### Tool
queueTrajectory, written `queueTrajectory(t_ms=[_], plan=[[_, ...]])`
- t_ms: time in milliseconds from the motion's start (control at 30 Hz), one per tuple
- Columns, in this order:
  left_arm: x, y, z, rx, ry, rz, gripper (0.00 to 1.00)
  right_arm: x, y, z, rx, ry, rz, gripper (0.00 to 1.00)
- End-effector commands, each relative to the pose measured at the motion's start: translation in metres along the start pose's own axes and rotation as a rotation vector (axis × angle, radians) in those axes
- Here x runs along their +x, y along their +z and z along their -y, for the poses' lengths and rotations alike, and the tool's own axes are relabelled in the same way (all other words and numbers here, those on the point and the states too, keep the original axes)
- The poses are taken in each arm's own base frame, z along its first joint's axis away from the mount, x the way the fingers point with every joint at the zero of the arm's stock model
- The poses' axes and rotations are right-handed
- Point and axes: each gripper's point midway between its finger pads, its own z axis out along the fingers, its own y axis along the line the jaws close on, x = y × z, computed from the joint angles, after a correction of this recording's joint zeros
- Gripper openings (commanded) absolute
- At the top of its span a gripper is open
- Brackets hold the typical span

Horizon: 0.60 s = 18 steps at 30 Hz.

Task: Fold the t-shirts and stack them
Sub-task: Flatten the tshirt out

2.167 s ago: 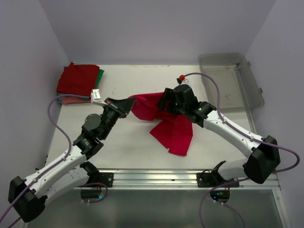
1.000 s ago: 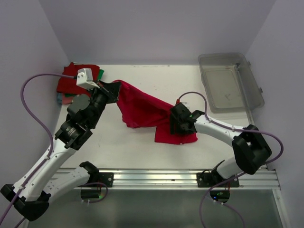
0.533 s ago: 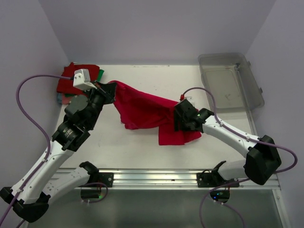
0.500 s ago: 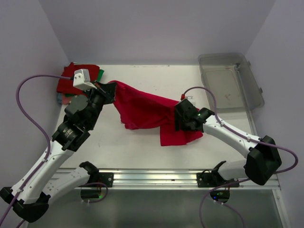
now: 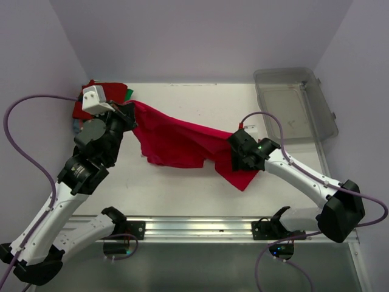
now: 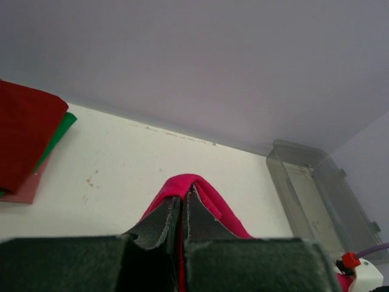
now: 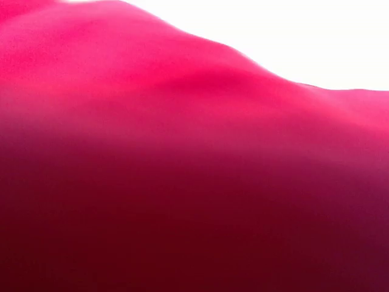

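Crimson-pink t-shirt (image 5: 176, 143), unfolded, stretches between left gripper (image 5: 127, 112) pinching its edge and right gripper (image 5: 235, 154), grip unclear; folded tees (image 6: 24, 134) already stacked.

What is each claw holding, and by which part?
Left claw pinches a bunched fold of the crimson t-shirt. Right claw sits in its other end; grip cannot be told.

Soft even light; right wrist view: t-shirt (image 7: 182, 182) blurred, top blown white.
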Motion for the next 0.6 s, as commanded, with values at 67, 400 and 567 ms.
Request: queueTrajectory(t_ms=[67, 400, 567], plan=[[-0.068, -0.021, -0.018, -0.108, 0.031, 0.155, 0.0, -0.002, -0.001, 0.001, 0.002, -0.011, -0.007, 0.75], [-0.037, -0.011, -0.022, -0.125, 0.073, 0.066, 0.0, 0.001, 0.018, -0.026, -0.089, -0.034, -0.024, 0.75], [-0.002, -0.001, -0.017, -0.082, 0.065, -0.014, 0.0, -0.008, 0.029, -0.059, -0.217, -0.039, 0.006, 0.74]])
